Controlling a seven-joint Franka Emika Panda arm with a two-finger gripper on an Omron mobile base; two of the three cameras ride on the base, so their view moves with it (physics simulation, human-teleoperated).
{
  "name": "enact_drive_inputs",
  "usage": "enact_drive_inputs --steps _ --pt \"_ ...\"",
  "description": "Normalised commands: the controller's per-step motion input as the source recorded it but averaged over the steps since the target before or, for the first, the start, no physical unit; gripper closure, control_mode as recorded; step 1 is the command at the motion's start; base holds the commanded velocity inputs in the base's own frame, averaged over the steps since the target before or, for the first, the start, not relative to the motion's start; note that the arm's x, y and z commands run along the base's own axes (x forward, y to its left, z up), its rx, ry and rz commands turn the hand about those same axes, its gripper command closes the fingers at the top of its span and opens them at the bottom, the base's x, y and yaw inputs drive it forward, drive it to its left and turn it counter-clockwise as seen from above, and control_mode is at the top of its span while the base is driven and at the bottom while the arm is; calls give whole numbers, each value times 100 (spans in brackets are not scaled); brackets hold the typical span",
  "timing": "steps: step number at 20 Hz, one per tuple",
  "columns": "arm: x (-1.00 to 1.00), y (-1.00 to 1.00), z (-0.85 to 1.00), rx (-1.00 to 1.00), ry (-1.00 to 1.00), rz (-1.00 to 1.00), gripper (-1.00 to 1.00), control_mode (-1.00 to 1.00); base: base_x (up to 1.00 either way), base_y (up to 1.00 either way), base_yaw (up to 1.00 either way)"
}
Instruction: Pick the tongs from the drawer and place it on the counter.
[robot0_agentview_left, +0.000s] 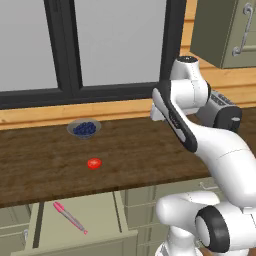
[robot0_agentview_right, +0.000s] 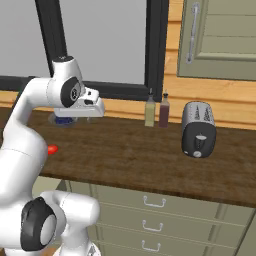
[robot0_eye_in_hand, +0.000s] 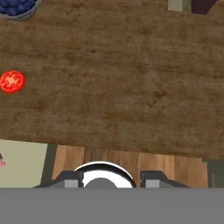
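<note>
A: Left base view first. What is closest?

B: The arm (robot0_agentview_left: 220, 150), rising at the lower right. Left of it the drawer (robot0_agentview_left: 107, 210) stands pulled out below the counter (robot0_agentview_left: 135, 155). The tongs (robot0_agentview_left: 69, 216) lie flat on the drawer floor, slanting from upper left to lower right, apart from the side rims.

A: And on the counter?

B: A tomato (robot0_agentview_left: 94, 163) sits behind the drawer, near the counter's front. Further back a bowl (robot0_agentview_left: 84, 128) of dark berries stands near the back ledge, under the window (robot0_agentview_left: 85, 45). A cabinet (robot0_agentview_left: 225, 32) hangs above the counter's right part.

A: Right base view?

B: The arm fills the left side, its hand (robot0_agentview_right: 87, 107) held level above the counter, in front of the bowl. The tomato peeks out by the arm. On the counter to the right stand two bottles (robot0_agentview_right: 156, 111) side by side at the back ledge, and right of them a toaster. Closed drawers with bar handles (robot0_agentview_right: 154, 202) lie under the counter.

A: Hand view?

B: The jaws (robot0_eye_in_hand: 110, 179) show as two fingertips (robot0_eye_in_hand: 70, 180) at the bottom, set apart with nothing between them; released or clenched, I cannot tell. They look down on the counter's front edge. A corner of the drawer shows below that edge.
</note>
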Motion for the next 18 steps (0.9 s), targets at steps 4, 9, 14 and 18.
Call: enact_drive_inputs --steps 4,9,14,18 --pt "-68 4 0 -1 -6 7 -100 -100 0 0 0" --pt "-95 53 -1 -15 -4 22 -100 -100 0 0 0" --pt "-89 80 0 -22 -3 15 -100 -100 0 0 0" --pt "-87 77 0 -17 -5 21 -100 -100 0 0 0"
